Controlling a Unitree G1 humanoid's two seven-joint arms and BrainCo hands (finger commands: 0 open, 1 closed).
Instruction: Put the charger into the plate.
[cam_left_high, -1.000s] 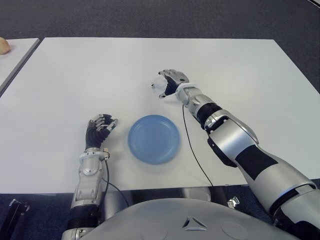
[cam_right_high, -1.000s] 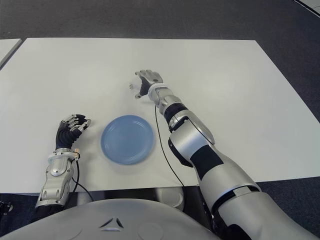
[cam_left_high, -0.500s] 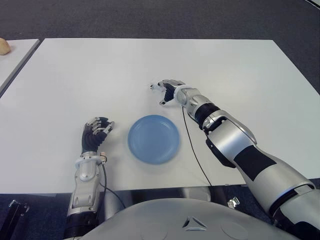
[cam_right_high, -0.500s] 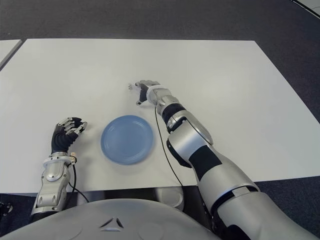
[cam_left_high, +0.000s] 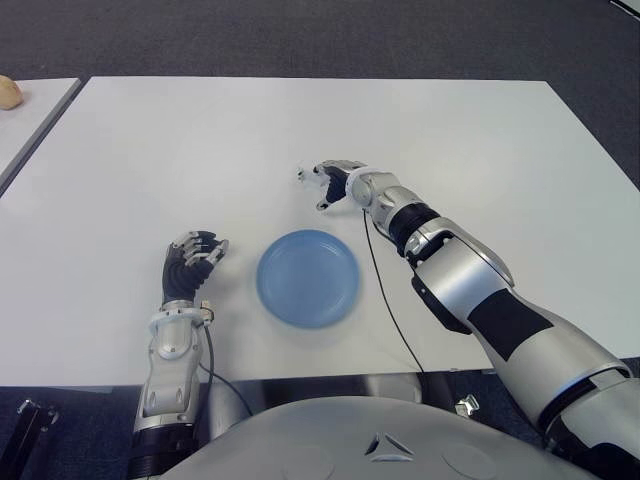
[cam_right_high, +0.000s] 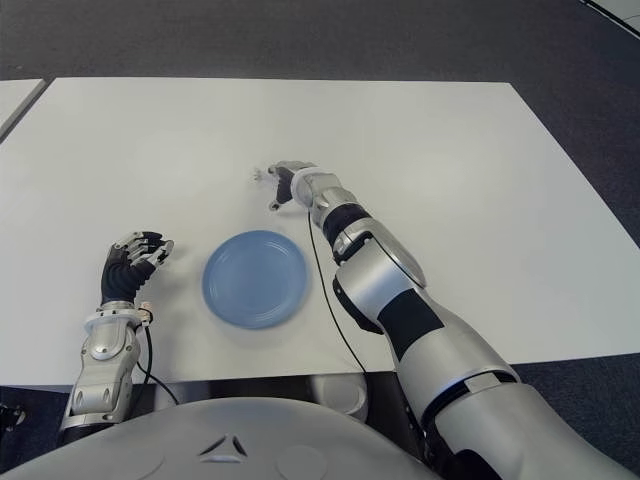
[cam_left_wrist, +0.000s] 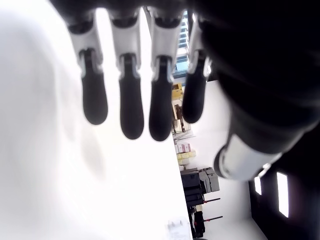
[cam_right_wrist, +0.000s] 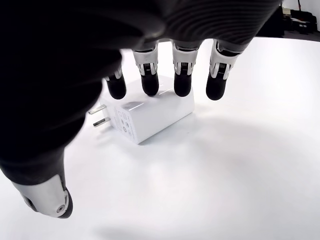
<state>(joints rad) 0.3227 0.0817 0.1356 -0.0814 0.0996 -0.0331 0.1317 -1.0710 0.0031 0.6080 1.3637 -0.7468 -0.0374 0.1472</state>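
A white charger (cam_right_wrist: 150, 116) with two metal prongs lies flat on the white table (cam_left_high: 470, 150), just beyond the blue plate (cam_left_high: 308, 278). My right hand (cam_left_high: 328, 186) hovers right over it, fingers spread. In the right wrist view four fingertips (cam_right_wrist: 183, 85) line up along the charger's far top edge, and the thumb (cam_right_wrist: 49, 202) stands well off on the near side, so nothing is grasped. In the eye views the hand hides most of the charger (cam_left_high: 306, 177). My left hand (cam_left_high: 193, 257) shows left of the plate, loosely curled and holding nothing.
A thin black cable (cam_left_high: 385, 300) runs from my right forearm across the table to its front edge. A second table (cam_left_high: 30, 115) stands at the far left, separated by a gap, with a tan object (cam_left_high: 8, 92) on it.
My right hand has dropped lower over the charger. The left hand has drifted slightly back towards me.
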